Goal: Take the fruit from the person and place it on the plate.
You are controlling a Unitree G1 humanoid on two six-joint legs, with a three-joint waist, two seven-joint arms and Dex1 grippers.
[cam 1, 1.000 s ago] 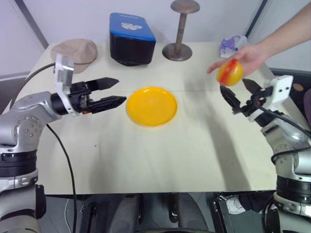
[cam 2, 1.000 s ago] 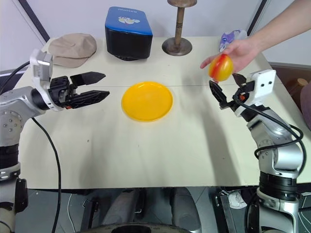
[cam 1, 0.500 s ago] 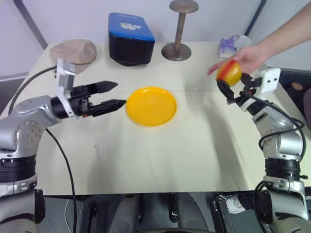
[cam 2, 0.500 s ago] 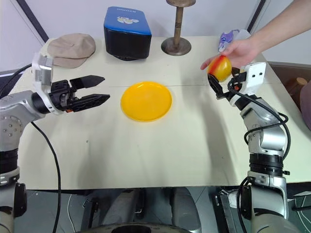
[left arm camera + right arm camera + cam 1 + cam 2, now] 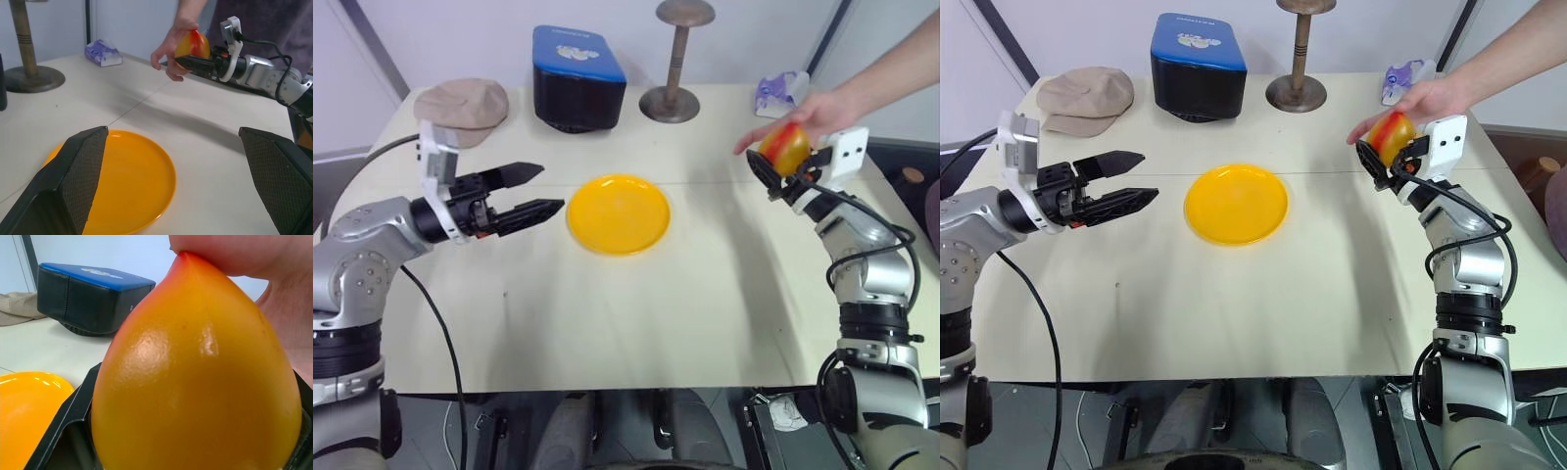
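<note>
The person's hand [image 5: 818,113] holds the yellow-orange, red-blushed fruit [image 5: 786,147] above the table's right side. My right gripper [image 5: 773,162] is up at the hand, with its black fingers closed on the fruit [image 5: 195,382], which sits deep between them. The person's fingers still pinch the top of the fruit. The yellow plate [image 5: 619,213] lies at the table's middle, with nothing on it. My left gripper [image 5: 553,187] hovers open just left of the plate, pointing toward it, with nothing between its fingers.
At the back of the table are a tan cap [image 5: 463,103], a blue and black box [image 5: 578,73], a wooden stand [image 5: 677,69] and a purple and white packet [image 5: 781,90]. Bare tabletop [image 5: 636,313] stretches in front of the plate.
My right gripper has moved back to the person's hand, so the fruit now sits between its fingers. The left gripper has barely moved.
</note>
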